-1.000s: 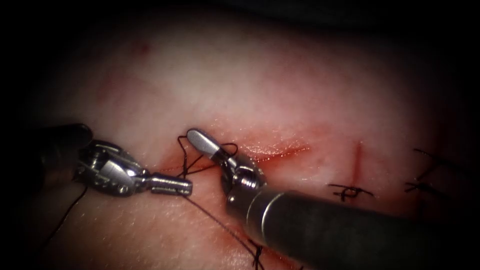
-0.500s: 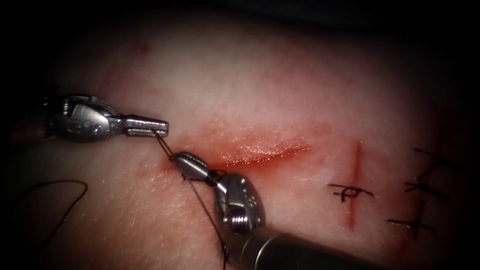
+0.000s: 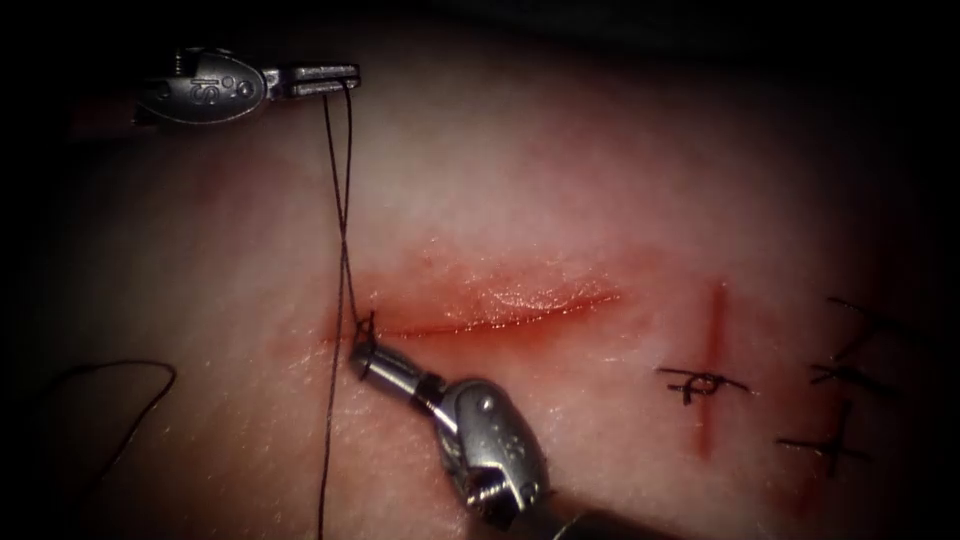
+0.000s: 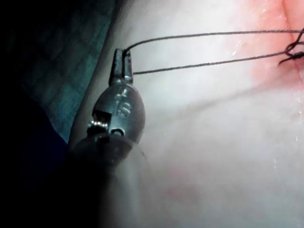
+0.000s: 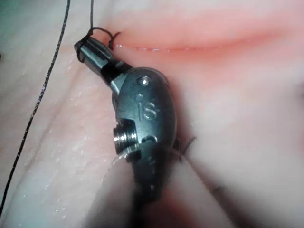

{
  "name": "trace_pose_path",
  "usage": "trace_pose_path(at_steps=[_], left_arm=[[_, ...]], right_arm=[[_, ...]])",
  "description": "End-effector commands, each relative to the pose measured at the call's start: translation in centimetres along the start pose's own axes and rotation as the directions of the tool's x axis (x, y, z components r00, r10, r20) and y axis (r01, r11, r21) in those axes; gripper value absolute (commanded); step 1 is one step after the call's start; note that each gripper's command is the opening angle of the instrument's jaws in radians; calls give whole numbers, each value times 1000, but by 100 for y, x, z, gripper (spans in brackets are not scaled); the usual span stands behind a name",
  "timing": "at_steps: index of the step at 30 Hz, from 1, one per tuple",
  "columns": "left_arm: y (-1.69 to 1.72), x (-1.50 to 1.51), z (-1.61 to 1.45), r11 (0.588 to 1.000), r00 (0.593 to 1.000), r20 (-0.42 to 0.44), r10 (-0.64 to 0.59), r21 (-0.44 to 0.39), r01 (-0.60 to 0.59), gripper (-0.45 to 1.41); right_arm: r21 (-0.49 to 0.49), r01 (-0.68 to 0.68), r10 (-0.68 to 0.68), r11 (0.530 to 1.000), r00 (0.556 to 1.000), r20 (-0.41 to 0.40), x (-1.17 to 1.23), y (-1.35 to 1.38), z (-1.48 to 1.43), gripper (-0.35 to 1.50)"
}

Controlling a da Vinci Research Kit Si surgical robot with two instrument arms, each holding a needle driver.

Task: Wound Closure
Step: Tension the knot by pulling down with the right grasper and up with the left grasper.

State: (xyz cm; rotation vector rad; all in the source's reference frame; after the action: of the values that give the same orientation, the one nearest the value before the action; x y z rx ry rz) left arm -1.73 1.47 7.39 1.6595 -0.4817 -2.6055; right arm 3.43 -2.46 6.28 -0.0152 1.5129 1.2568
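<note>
Nearest the viewer, the right tool point(image 3: 362, 357) is lying low over the tissue point(image 3: 560, 180), its tips sitting just below the left end of the cut point(image 3: 500, 310). Its jaws are closing on the thread point(image 3: 343, 210) right at the small knot point(image 3: 365, 322), as the right wrist view point(image 5: 85, 47) also shows. The cut is running left to right, rimmed by red fluid point(image 3: 520, 295), with bare tissue lying open above it and to the left.

Two strands of thread are rising from the knot, crossing just above it, to the left tool point(image 3: 345, 78) at the upper left of the view. That tool's jaws are pinching both strands at the tip point(image 4: 122, 59). One strand is also running straight down past the right tool toward the near edge, beside its tip. A loose loop of thread point(image 3: 120, 375) is lying well apart on the left.

To the right of the cut, a second short cut point(image 3: 714, 350) is standing upright, crossed by one tied stitch point(image 3: 700, 382); about three more stitches point(image 3: 840, 375) are sitting farther right. The needle cannot be made out.
</note>
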Motion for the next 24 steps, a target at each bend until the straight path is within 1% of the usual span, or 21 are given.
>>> trace_pose_path(at_steps=[1, 5, 10, 13, 17, 19, 20, 22, 24], left_arm=[[-9, -7, 10, 1000, 1000, 4, -2, 18, 2, -45], [-31, -21, 20, 999, 1000, 15, 9, 50, -10, -45], [-60, -33, 31, 996, 1000, 28, 10, 91, -12, -45], [-68, -38, 36, 995, 999, 40, 4, 97, -8, -45], [-77, -47, 45, 994, 999, 53, 8, 109, -14, -45], [-81, -51, 49, 992, 999, 53, 6, 122, -12, -45], [-81, -51, 49, 992, 999, 53, 6, 122, -12, -45], [-86, -57, 56, 991, 998, 60, 4, 134, -12, -45], [-87, -59, 59, 990, 998, 64, 5, 137, -14, -45]], right_arm=[[4, 1, -1, 1000, 1000, 10, -11, -2, -3, -35], [5, 9, -9, 1000, 1000, 30, -14, -5, -14, -35], [5, 10, -11, 1000, 999, 39, -13, -7, -17, -35], [4, 11, -12, 1000, 999, 45, -13, -9, -18, -35], [9, 21, -22, 1000, 997, 76, -13, -18, -21, -35], [7, 48, -49, 999, 994, 102, -11, -23, -23, -35], [7, 48, -49, 999, 994, 102, -11, -23, -23, -35], [8, 106, -106, 994, 979, 175, -9, -32, -31, -35], [13, 146, -146, 989, 967, 210, -8, -34, -35, -35]])
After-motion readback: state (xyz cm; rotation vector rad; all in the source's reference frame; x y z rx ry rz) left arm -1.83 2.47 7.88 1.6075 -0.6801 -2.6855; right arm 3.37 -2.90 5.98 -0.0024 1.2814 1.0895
